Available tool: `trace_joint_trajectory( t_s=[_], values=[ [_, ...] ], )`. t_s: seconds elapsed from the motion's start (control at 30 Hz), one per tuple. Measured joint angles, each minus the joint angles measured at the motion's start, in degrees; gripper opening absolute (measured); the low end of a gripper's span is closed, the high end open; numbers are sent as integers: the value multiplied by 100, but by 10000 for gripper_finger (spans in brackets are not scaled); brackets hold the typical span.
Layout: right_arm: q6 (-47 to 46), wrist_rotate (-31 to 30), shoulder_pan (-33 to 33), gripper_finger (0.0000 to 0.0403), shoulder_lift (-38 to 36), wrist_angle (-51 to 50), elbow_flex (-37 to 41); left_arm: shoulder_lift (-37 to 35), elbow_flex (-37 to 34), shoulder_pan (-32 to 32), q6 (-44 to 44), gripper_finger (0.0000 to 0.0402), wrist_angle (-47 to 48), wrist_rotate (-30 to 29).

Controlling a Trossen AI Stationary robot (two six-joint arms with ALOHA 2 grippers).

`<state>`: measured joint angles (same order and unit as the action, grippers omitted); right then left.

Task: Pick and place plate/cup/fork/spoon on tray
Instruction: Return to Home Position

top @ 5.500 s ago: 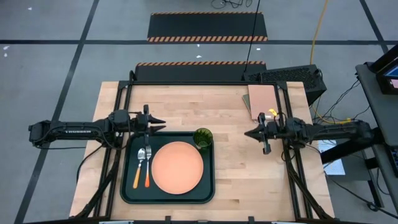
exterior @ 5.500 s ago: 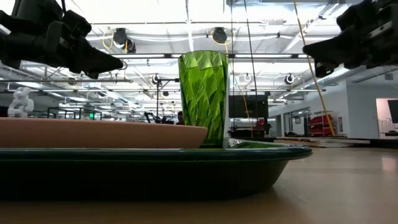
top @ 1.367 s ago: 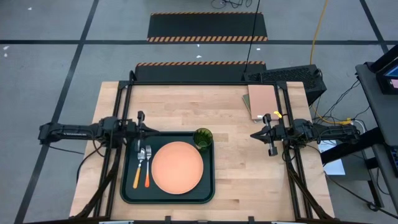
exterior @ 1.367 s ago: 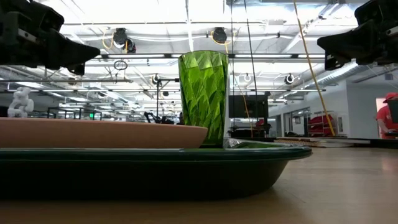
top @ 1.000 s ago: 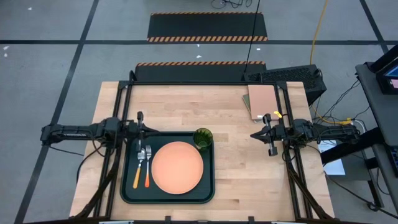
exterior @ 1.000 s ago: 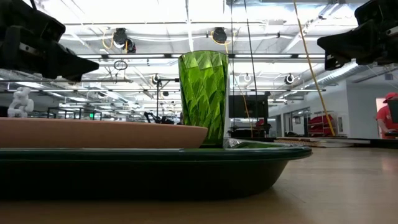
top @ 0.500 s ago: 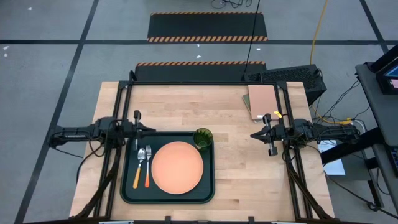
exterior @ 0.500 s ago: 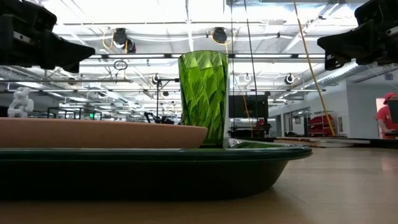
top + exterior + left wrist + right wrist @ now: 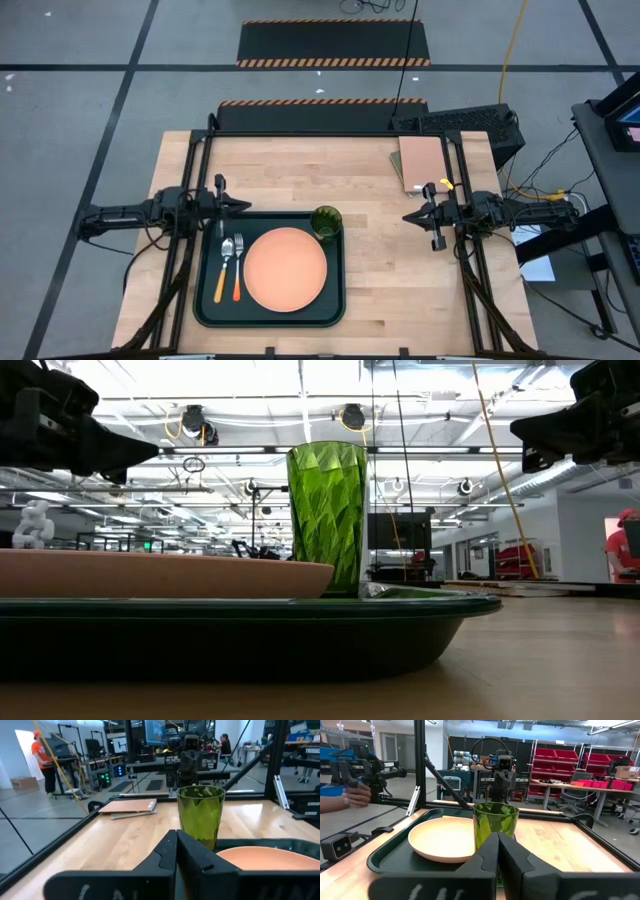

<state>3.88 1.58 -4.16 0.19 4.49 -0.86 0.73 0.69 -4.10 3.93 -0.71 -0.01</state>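
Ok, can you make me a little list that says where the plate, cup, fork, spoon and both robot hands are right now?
tray: dark green rectangular tray on the wooden table
plate: round salmon-orange plate on the tray
cup: translucent green cup upright in the tray's corner, beside the plate
fork: red-orange-handled fork on the tray
spoon: yellow-orange-handled spoon beside the fork
left gripper: shut, empty, above the tray's edge
right gripper: shut, empty, over bare table
left to place: nothing
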Motion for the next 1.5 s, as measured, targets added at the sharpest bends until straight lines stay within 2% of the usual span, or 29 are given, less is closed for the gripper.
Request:
trace_joint_trajectory(
  t_s=[0.23,0.7,1.03,1.5],
  values=[
    [0,0,0,0,0,-1,0,0,0,0,21,26,0,-2],
    [0,0,0,0,0,-2,0,0,0,0,22,4,2,-5],
    [0,0,0,0,0,-2,0,0,-2,1,30,31,2,-7],
    [0,-1,0,0,-1,-2,1,0,-4,2,30,33,4,-9]
  ],
)
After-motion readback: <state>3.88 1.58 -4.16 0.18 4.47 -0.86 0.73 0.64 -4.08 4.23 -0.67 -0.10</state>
